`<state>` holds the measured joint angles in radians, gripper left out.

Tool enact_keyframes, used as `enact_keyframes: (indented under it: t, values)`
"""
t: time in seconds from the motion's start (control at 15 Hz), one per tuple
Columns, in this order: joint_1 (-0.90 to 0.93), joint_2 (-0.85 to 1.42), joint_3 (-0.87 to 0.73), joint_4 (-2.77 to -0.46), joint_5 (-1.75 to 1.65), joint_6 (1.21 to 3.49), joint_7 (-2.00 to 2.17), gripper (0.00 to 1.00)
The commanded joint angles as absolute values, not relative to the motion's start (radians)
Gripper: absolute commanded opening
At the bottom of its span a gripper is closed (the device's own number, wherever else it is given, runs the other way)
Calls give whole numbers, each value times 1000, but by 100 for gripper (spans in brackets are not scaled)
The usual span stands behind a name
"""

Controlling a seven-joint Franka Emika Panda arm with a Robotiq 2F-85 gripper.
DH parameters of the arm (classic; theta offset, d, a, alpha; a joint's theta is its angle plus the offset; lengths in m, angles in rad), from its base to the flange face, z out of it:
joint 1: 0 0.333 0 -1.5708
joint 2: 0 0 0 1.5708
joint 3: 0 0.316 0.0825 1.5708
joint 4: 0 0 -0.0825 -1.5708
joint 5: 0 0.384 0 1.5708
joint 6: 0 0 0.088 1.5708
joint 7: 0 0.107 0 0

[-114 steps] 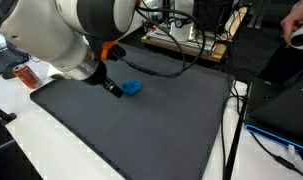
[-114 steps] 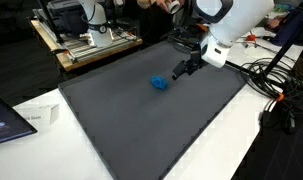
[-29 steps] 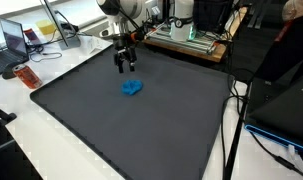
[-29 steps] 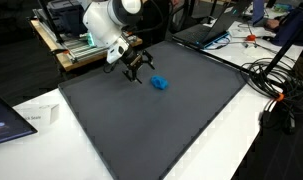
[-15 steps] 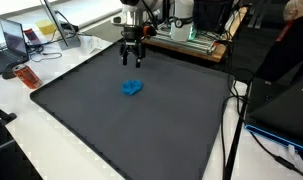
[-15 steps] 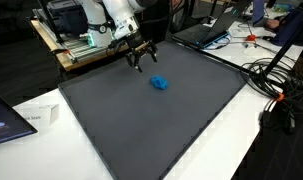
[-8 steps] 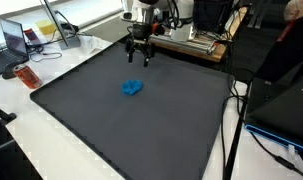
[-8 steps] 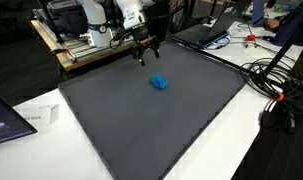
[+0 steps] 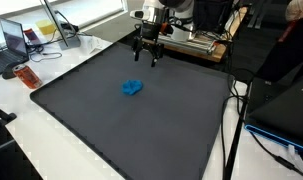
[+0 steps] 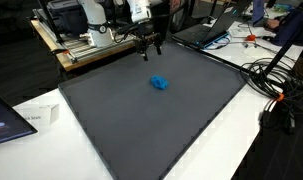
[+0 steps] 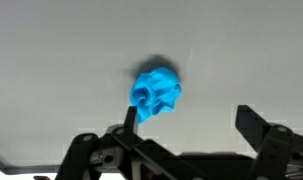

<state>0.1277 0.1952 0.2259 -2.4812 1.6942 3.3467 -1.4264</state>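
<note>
A small crumpled blue object (image 9: 132,88) lies on the dark grey mat (image 9: 141,120); it shows in both exterior views (image 10: 160,83) and in the wrist view (image 11: 157,92). My gripper (image 9: 150,57) hangs open and empty above the far edge of the mat, well apart from the blue object and beyond it. In an exterior view the gripper (image 10: 153,49) is near the mat's back edge. In the wrist view the two black fingers (image 11: 191,120) are spread wide, with the blue object above the left finger.
A wooden bench with equipment (image 9: 191,40) stands behind the mat. A laptop (image 9: 13,40) and a small red item (image 9: 28,76) sit on the white table. Cables (image 10: 276,80) lie beside the mat. A white label card (image 10: 36,118) lies near the mat's corner.
The gripper has moved away from the blue object, along the mat's far edge toward the bench, staying open. The blue object has not moved.
</note>
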Motion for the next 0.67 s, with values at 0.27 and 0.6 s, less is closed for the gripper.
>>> enact_keyframes:
  t: [0.27, 0.6]
  values:
    - [104, 266, 286, -2477, 1747, 3407, -1460, 100]
    - [52, 275, 335, -2461, 1793, 3422, -1512, 100]
